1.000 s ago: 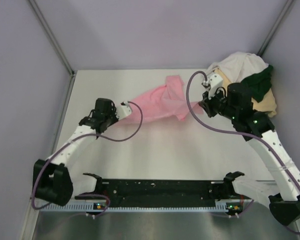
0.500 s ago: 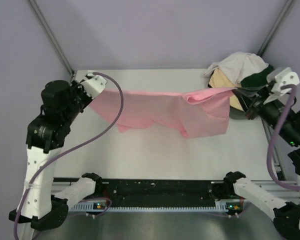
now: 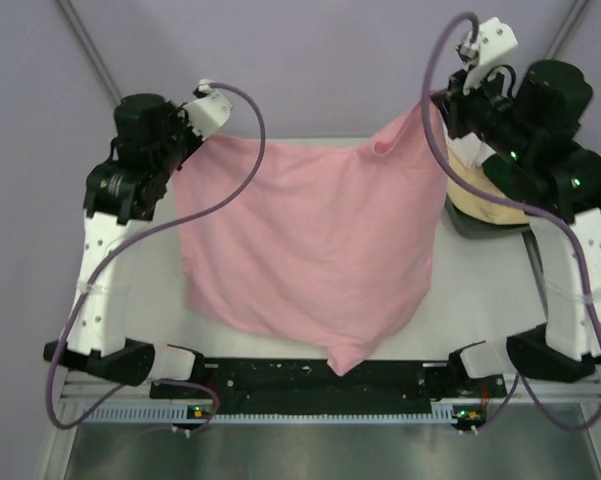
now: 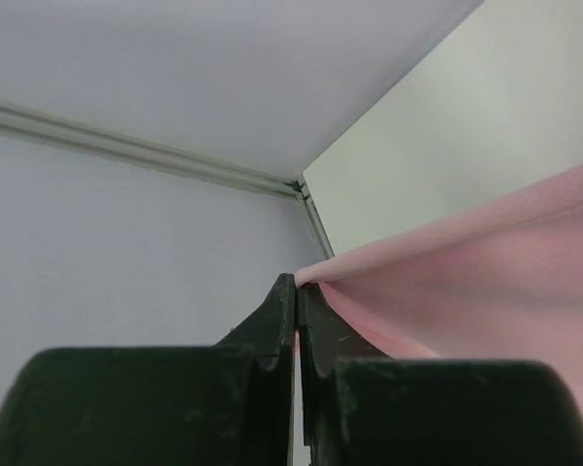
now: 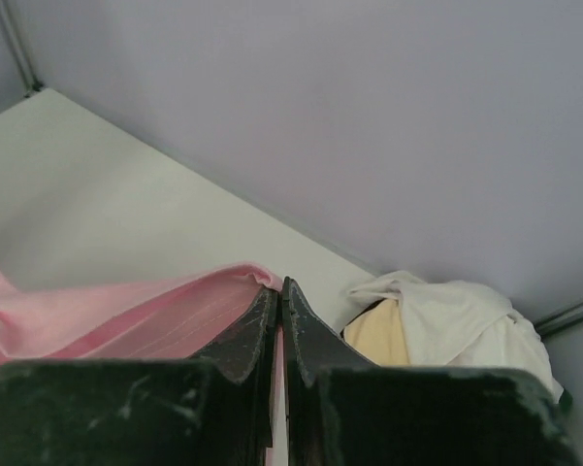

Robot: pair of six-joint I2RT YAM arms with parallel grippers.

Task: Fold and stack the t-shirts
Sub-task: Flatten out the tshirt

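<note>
The light pink t-shirt (image 3: 305, 240) hangs spread wide in the air between both arms, its lower end near the table's front edge. My left gripper (image 3: 180, 165) is shut on its left top corner; in the left wrist view the jaws (image 4: 298, 283) pinch the pink edge (image 4: 485, 282). My right gripper (image 3: 438, 105) is shut on the right top corner, seen in the right wrist view (image 5: 279, 286) with pink cloth (image 5: 126, 316) to its left. A pile at the back right shows the white t-shirt (image 5: 446, 316) over the pale tan t-shirt (image 3: 485, 200). The dark green t-shirt is partly hidden.
The white table (image 3: 500, 300) is walled by lilac panels (image 3: 310, 60) at the back and sides. A black rail (image 3: 310, 380) runs along the front edge between the arm bases. The pile sits under my right arm.
Both arms have risen high and lifted the pink t-shirt off the table; it went from a stretched band to hanging fully open. Earlier still it lay bunched on the table.
</note>
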